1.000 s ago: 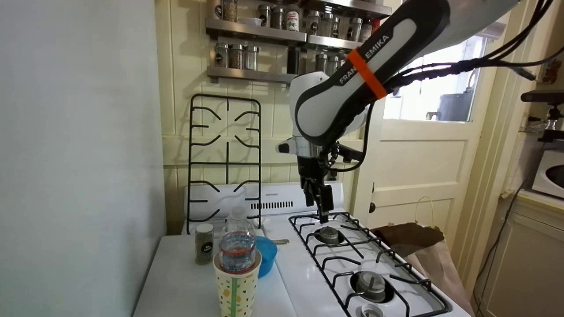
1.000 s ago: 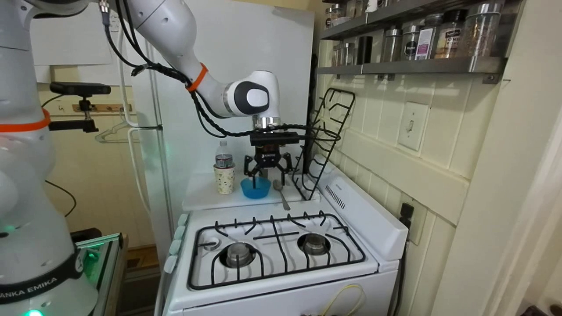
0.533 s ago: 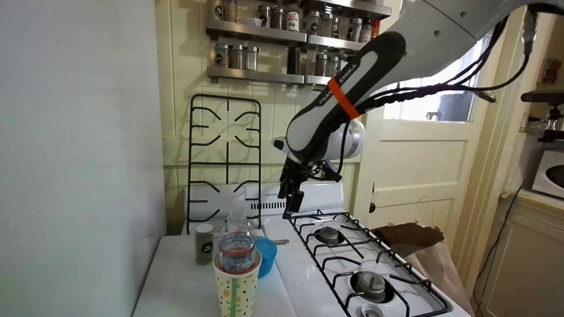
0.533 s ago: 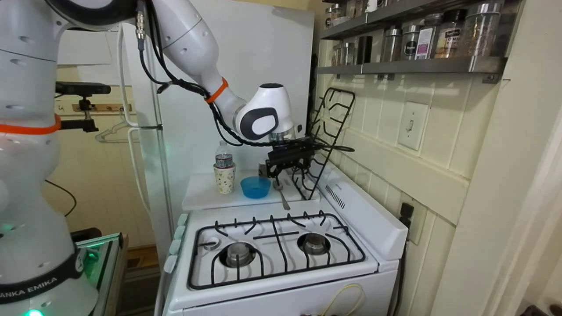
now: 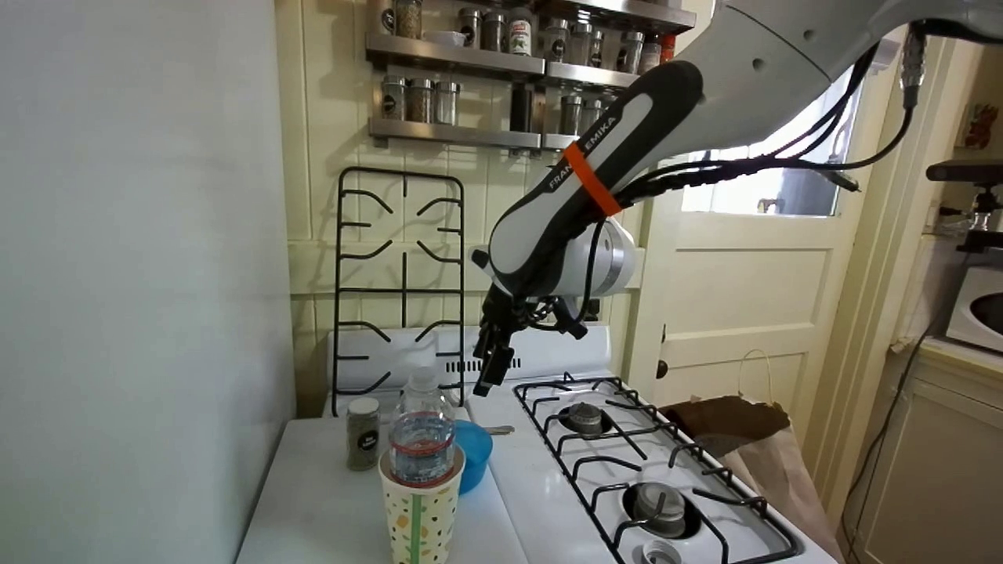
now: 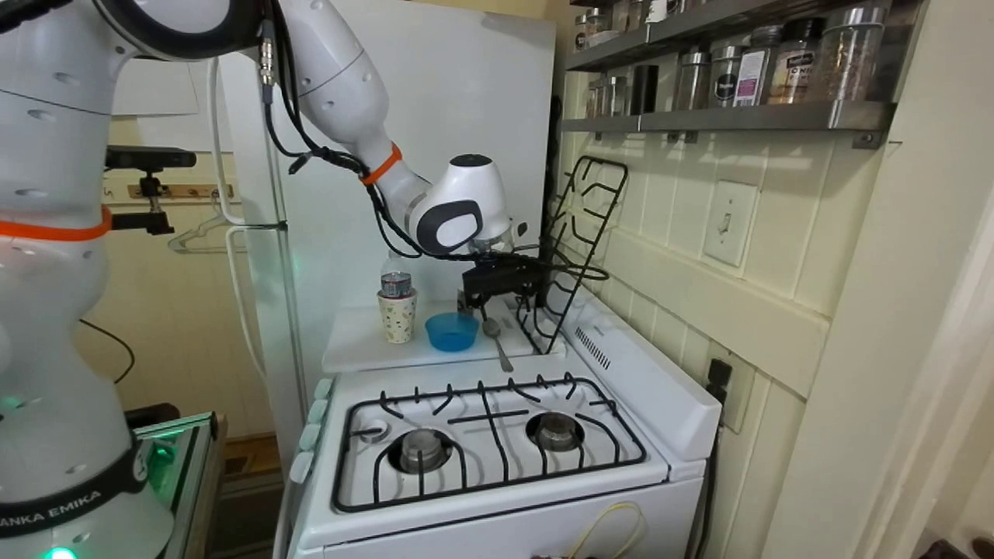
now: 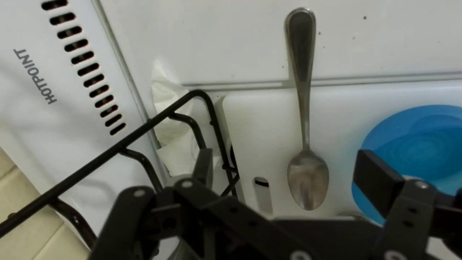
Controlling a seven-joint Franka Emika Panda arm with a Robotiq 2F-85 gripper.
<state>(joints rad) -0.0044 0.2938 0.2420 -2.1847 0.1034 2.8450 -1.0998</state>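
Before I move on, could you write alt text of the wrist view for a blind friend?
A metal spoon lies unheld beyond an open black gripper, its rounded end on a white board and handle reaching onto the stove. A blue bowl is at right, a black grate at left.

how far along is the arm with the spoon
Looks partly done: in the wrist view, the open pincer frames the head of the spoon. In hand: the pincer hangs above it, gripping nothing. Left, most likely: closing on the spoon, which lies untouched beside the blue bowl.
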